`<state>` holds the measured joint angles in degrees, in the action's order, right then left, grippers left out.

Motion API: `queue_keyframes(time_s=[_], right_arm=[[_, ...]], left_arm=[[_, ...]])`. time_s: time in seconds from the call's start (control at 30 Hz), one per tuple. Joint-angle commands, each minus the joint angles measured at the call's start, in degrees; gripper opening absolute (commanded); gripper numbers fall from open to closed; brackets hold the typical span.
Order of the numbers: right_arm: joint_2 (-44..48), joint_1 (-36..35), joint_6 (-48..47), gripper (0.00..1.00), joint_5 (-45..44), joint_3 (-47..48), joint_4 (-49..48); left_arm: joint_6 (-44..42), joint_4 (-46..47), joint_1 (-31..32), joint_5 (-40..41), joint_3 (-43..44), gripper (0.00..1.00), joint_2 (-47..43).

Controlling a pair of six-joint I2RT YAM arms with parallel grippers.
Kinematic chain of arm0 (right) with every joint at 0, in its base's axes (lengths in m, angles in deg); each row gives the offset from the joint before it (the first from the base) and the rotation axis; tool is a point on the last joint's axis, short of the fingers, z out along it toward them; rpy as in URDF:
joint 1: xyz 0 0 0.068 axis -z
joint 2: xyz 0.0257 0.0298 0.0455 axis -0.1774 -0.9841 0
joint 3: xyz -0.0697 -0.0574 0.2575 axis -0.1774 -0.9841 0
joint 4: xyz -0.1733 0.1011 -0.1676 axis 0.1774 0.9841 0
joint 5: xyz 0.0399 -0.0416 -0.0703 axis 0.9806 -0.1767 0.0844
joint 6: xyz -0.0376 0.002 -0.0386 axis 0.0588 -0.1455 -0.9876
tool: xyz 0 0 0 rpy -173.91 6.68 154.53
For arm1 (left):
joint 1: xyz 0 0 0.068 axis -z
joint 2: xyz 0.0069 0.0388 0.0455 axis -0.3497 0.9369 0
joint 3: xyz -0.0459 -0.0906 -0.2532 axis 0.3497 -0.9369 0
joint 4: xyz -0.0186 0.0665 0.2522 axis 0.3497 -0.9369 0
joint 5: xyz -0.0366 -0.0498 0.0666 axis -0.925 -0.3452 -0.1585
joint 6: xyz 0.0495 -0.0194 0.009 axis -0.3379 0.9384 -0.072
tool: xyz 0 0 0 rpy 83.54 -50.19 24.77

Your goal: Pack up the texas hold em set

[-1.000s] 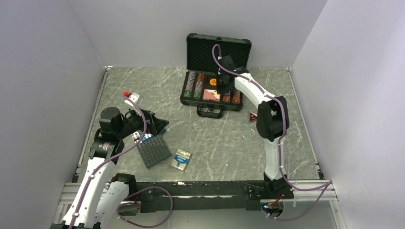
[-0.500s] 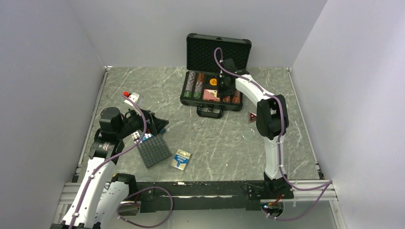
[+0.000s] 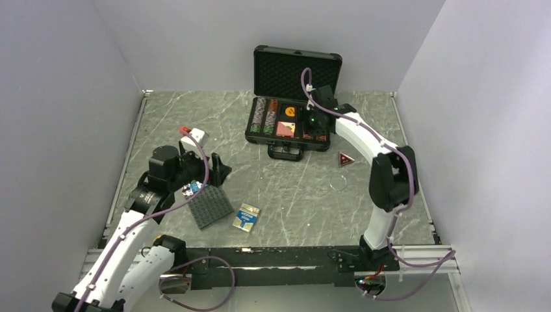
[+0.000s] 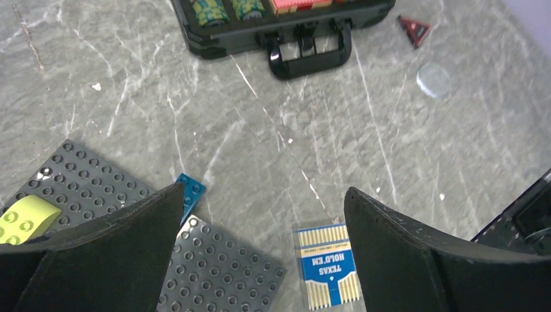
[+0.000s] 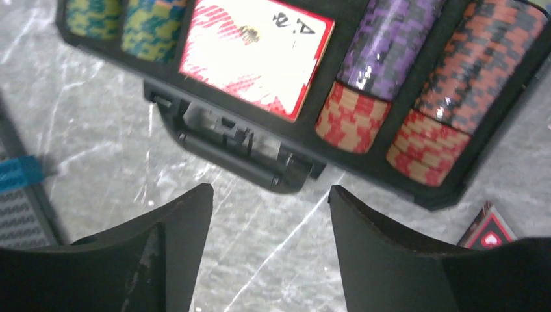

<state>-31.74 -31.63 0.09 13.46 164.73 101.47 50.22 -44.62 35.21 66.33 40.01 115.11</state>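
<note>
Right gripper (image 5: 269,190): I see its jaws standing apart with nothing between them, hanging low over the front right part of the case.
Left gripper (image 4: 264,190): jaws spread wide and empty, above the table (image 3: 292,201), over the back edge of the studded plate.
Case (image 3: 279,65): black, lying open at the far middle of the table, lid upright, handle (image 5: 227,146) facing my arm bases.
Inside the case: striped chip rows (image 5: 390,39) on both sides, a red-backed card deck (image 5: 256,42) face down in the middle compartment, and an orange disc (image 3: 290,112) just behind it.
Red triangle (image 3: 345,158): flat on the table, outside the case, near its front right corner.
Clear disc (image 3: 338,181): on the table, near the triangle, on its near side.
Boxed deck (image 4: 328,273): blue and cream, flat on the table just right of the plate, well apart from the case.
Studded plate (image 3: 209,207): dark grey, with a blue brick (image 4: 190,195) and a yellow-green brick (image 4: 23,218) on it.
</note>
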Motion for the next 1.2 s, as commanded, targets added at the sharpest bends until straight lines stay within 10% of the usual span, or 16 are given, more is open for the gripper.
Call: queue_keyframes(time_s=[0.0, 0.47, 1.17], right_arm=[[11.1, 1.2, -0.8, 0.73, 2.9, -8.1, -8.1], [34.2, 4.2, -1.8, 0.9, 4.7, -31.0, -14.1], [37.7, 4.5, -1.2, 0.9, 6.5, -36.2, -14.4]], left_arm=[[-2.9, -4.3, 7.7, 13.2, 2.4, 0.97, 1.1], [8.2, 0.1, 43.4, 32.0, -2.9, 0.99, 16.5], [13.3, 2.1, 44.6, 37.4, -5.3, 0.99, 31.2]])
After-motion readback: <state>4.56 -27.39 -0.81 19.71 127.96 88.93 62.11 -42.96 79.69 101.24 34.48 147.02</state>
